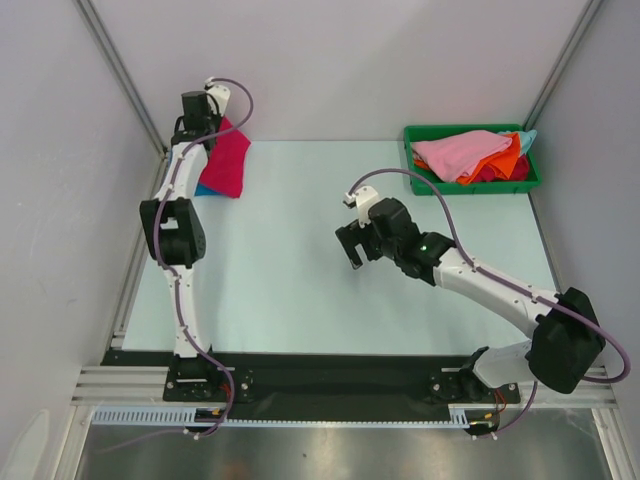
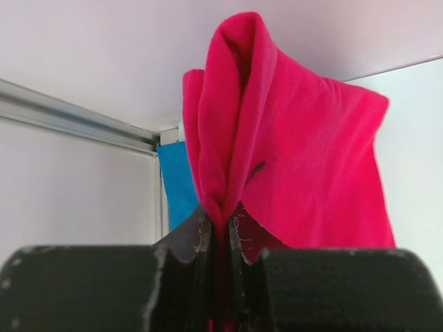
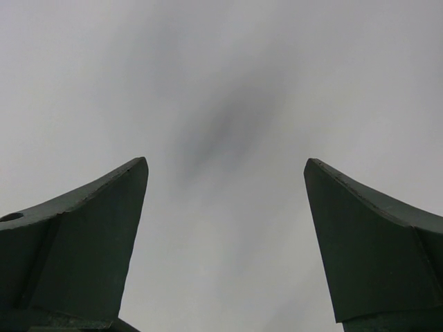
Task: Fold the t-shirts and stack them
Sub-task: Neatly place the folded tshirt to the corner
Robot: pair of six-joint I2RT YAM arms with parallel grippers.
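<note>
Your left tool (image 2: 220,232) is pinched tight on a fold of the soft crimson-magenta cloth t-shirt (image 2: 297,159) at the pale desk's (image 1: 290,290) far left corner, a blue cloth t-shirt (image 2: 176,183) showing at its edge, while your right tool (image 3: 225,207) hangs spread wide over mid-desk, gripping nothing.

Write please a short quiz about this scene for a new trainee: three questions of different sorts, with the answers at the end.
1. True or false: the right gripper is shut on a t-shirt.
2. What does the left gripper pinch? A) the crimson t-shirt B) a white towel C) nothing
3. Fill in: the pile of loose t-shirts lies in the green ____.
Key: 1. False; it is open and empty. 2. A. 3. bin.
</note>
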